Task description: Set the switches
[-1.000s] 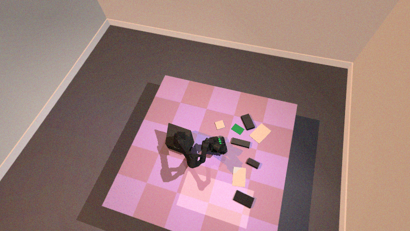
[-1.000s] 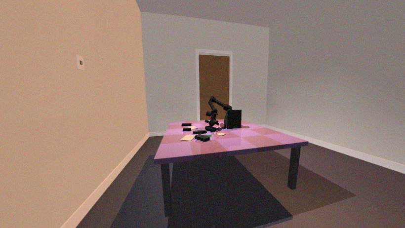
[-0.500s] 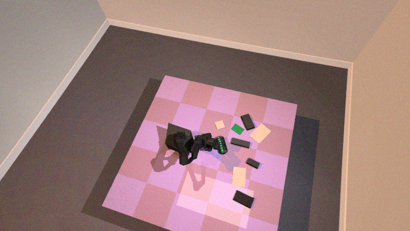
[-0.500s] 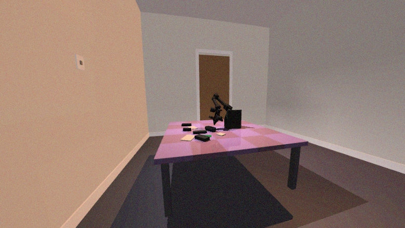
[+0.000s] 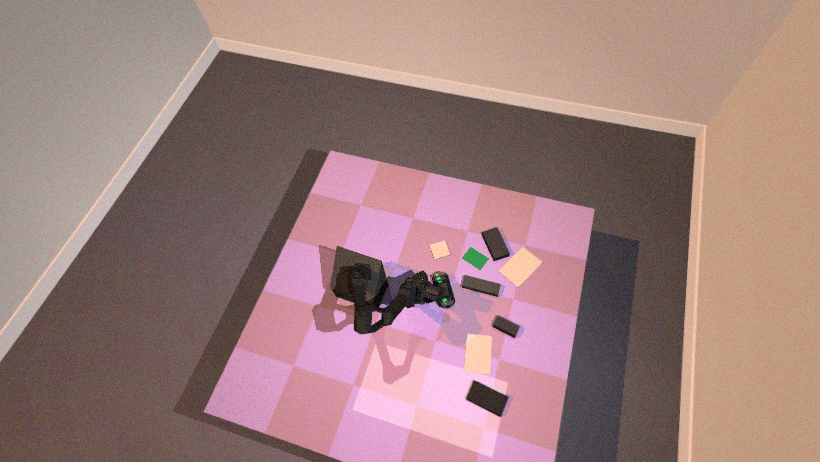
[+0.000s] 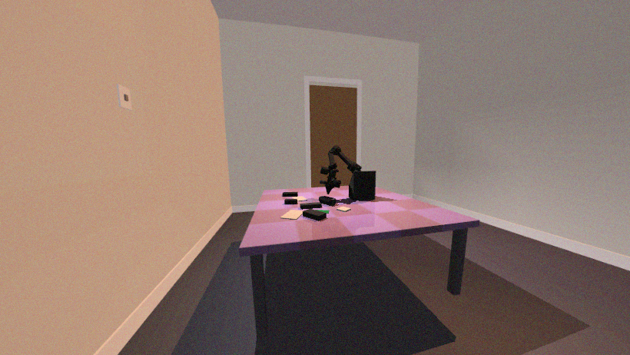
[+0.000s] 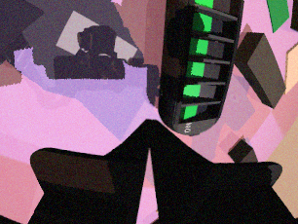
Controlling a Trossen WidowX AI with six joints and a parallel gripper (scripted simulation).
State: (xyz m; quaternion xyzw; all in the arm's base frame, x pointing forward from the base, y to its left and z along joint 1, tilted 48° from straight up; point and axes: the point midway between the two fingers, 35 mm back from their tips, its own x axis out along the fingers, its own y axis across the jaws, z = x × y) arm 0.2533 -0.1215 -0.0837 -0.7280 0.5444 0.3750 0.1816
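Observation:
The dark grey controller unit (image 5: 440, 274) (image 6: 326, 200) (image 7: 171, 78) lies on the bench with its switches facing up. In the wrist view its rocker switches run in a column, green ends left and dark ends right, the top one cut off by the frame. "ON" is printed at the rounded lower end. I cannot tell surely which ends are pressed. The label underneath is hidden. My gripper (image 6: 328, 193) (image 7: 150, 124) is shut and empty. It hangs above the bench by the unit; in the wrist view the fingertips appear just left of its lower end.
A dark bar (image 5: 480, 285) (image 7: 263, 68) lies beside the unit. Other dark blocks (image 5: 495, 243) (image 5: 506, 325) (image 5: 487, 397), a green plate (image 5: 475, 258) and cream plates (image 5: 440, 249) (image 5: 520, 267) (image 5: 478, 354) lie around. The arm's large dark box (image 6: 363, 185) stands left of the unit in the top view.

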